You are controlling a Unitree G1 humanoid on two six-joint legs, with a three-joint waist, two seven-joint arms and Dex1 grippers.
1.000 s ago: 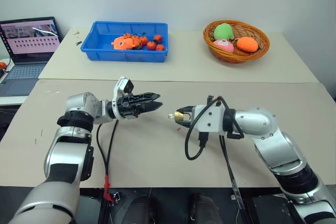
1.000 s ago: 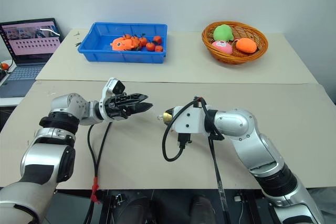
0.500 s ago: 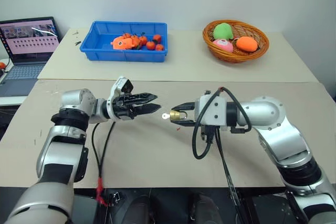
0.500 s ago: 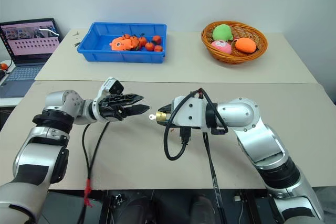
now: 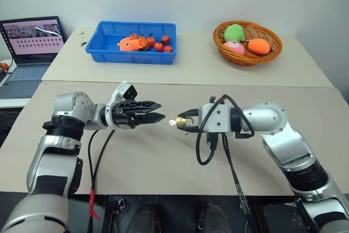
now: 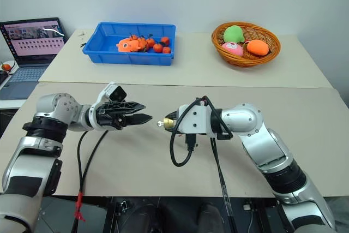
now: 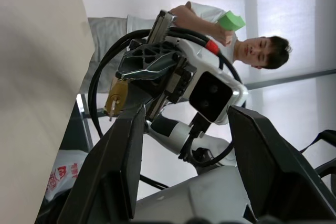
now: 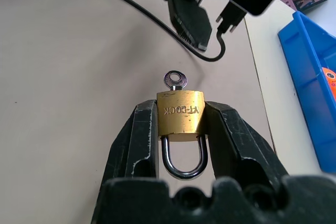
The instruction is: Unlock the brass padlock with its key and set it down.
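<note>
The small brass padlock (image 8: 180, 115) is pinched by its sides between the fingers of my right gripper (image 5: 185, 121), which is shut on it above the table. Its silver shackle (image 8: 182, 160) points back toward the wrist, with both legs in the body. The key (image 8: 175, 81) sticks out of the padlock's bottom face, toward my left gripper (image 5: 160, 111). That gripper is open and holds nothing. Its tips hang a short way from the key's head (image 5: 172, 122), level with it. In the left wrist view the padlock (image 7: 116, 97) shows outside the gap between my own fingers (image 7: 126, 150), up and to the left of the left finger's tip.
A blue bin (image 5: 131, 57) of orange toys and a wicker basket (image 5: 248, 59) of plush fruit stand on the far table. A laptop (image 5: 27, 42) is at the far left. Black cables (image 5: 204, 148) hang from both wrists. A person (image 7: 252, 51) is in the background.
My left arm has drawn back slightly toward my left and its wrist has turned. The right gripper keeps its grip on the padlock, the key still in it.
</note>
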